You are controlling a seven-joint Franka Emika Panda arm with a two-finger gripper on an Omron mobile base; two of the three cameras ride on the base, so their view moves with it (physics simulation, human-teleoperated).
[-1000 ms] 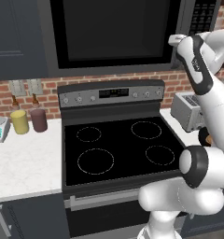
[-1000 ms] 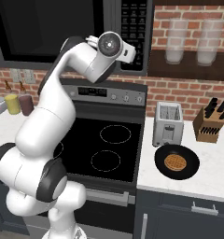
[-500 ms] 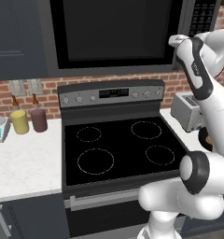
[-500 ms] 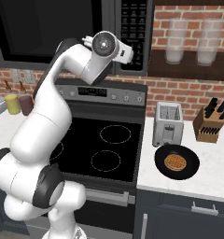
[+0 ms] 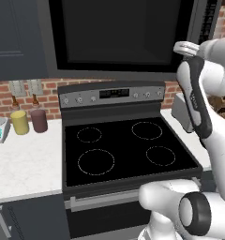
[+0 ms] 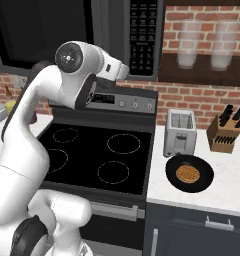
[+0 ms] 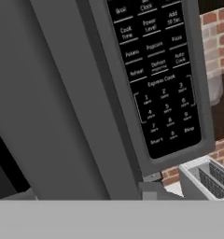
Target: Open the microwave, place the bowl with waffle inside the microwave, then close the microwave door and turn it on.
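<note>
A dark grey microwave (image 6: 117,35) is mounted above a black stove (image 6: 94,157), and its door (image 5: 119,33) with the black glass window is seen slightly open. A column of buttons (image 7: 158,74) runs down the right side of the microwave, and the keypad is viewed from very near in the hand view, beside the grey strip of the door edge (image 7: 62,98). The arm (image 6: 57,100) is raised in front of the lower right part of the microwave; the fingertips are not visible, so whether the gripper is spread or pressed together cannot be told. A brick wall (image 6: 202,102) is seen behind the white counter (image 6: 222,192) to the right of the stove. On that counter a black bowl (image 6: 189,173) is set near the stove's edge, with a golden-brown waffle (image 6: 187,174) lying flat inside it. A silver toaster (image 6: 179,132) stands just behind the bowl, and a wooden knife block (image 6: 225,134) stands further right against the wall. Two glasses (image 6: 190,45) are kept on a dark shelf above. On the counter (image 5: 25,161) left of the stove, a yellow cup (image 5: 19,122) and a maroon cup (image 5: 39,120) are placed side by side near the wall.
</note>
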